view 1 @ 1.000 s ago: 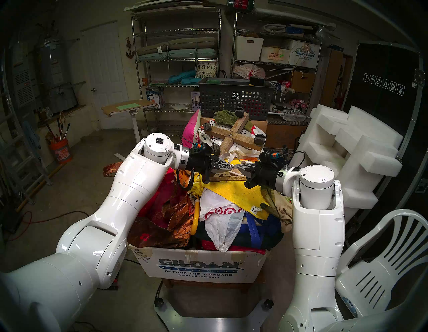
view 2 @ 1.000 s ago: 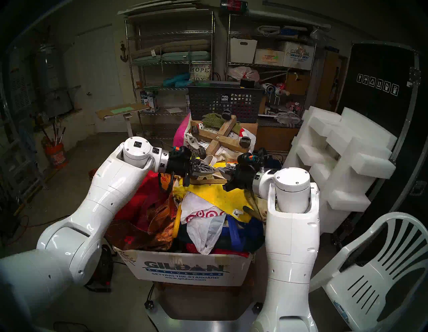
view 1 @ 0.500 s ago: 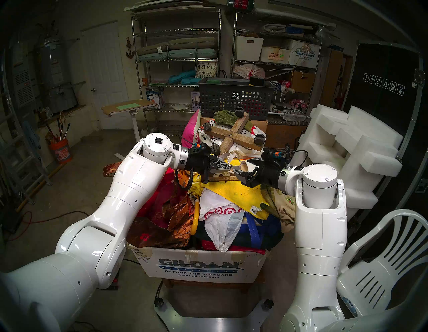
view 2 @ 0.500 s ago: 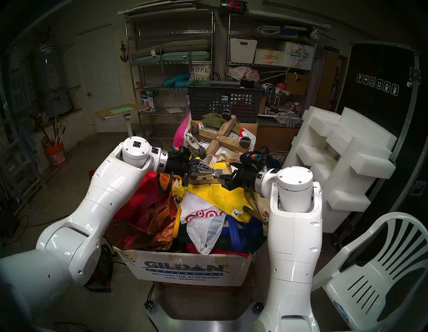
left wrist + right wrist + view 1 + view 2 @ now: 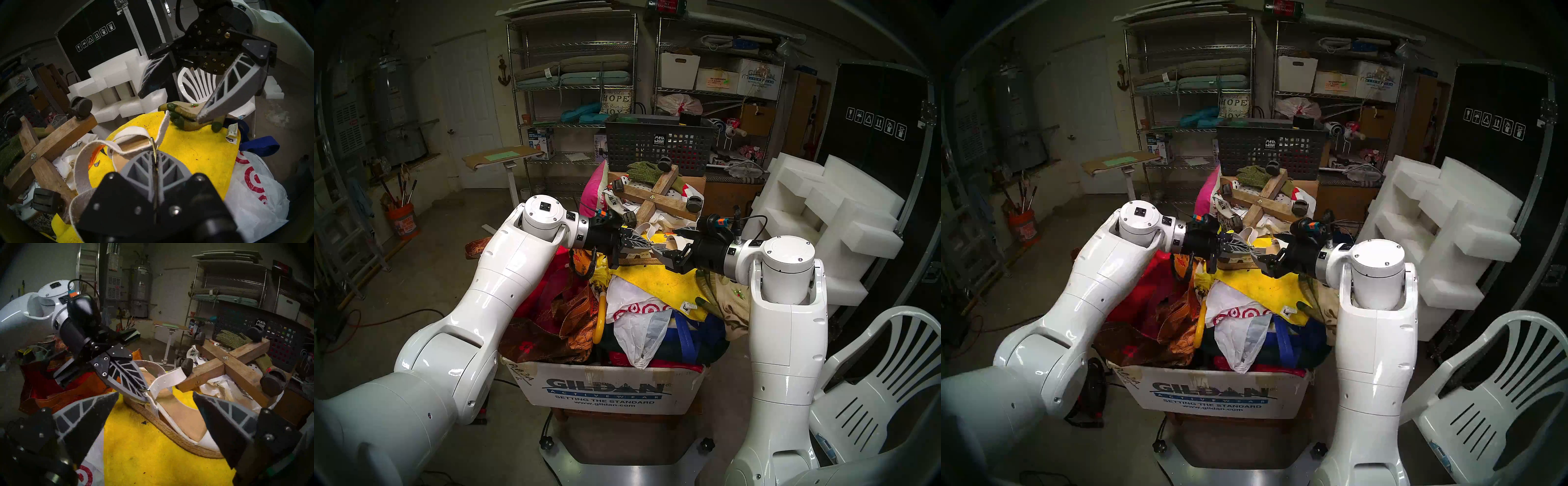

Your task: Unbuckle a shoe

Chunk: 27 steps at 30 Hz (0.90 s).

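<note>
Sandal (image 5: pixel 178 416) on the yellow towel (image 5: pixel 153 455) is being unbuckled: left pincer (image 5: pixel 144 392) pinching the buckle (image 5: pixel 153 144), right pincer (image 5: pixel 155 429) spread, needing to regrip the strap (image 5: pixel 168 380) beside the buckle.

A dim garage with a bare concrete floor (image 5: pixel 443 258). Two wire shelving racks (image 5: pixel 573 85) stand against the back wall, loaded with cushions and boxes. Left of the racks is a white panelled door (image 5: pixel 468 112), and farther left a water heater (image 5: pixel 397 101). Right of the racks stand white foam blocks (image 5: pixel 833 210) and a white plastic chair (image 5: pixel 884 380).
</note>
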Tool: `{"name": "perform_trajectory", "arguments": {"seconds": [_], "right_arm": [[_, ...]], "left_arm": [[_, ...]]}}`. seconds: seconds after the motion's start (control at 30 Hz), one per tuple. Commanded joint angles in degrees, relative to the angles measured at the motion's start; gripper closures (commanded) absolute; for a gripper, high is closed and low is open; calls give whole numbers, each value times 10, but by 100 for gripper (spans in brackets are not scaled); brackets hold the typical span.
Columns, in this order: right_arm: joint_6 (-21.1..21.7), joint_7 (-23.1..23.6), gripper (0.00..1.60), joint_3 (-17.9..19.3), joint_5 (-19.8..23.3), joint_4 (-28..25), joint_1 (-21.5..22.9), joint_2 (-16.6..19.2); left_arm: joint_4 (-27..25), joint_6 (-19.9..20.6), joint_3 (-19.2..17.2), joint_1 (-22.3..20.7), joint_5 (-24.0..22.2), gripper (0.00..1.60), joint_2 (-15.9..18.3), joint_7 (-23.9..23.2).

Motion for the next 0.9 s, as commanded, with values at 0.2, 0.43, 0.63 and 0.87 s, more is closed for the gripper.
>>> {"name": "perform_trajectory", "arguments": {"seconds": [0.2,0.43,0.63,0.87], "right_arm": [[5,59,45,-16,15,-20,9,15],[9,68,42,-24,6,-8,13,22],[8,62,45,-35,-2,5,15,30],[9,59,47,-39,-5,15,18,31]], "left_arm": [[-10,1,-4,-2,-2,160,3,3],[-8,1,-2,-4,-4,160,3,2],[-8,1,-1,-5,-4,160,3,1],[-6,0,1,-8,-3,160,3,1]]}}
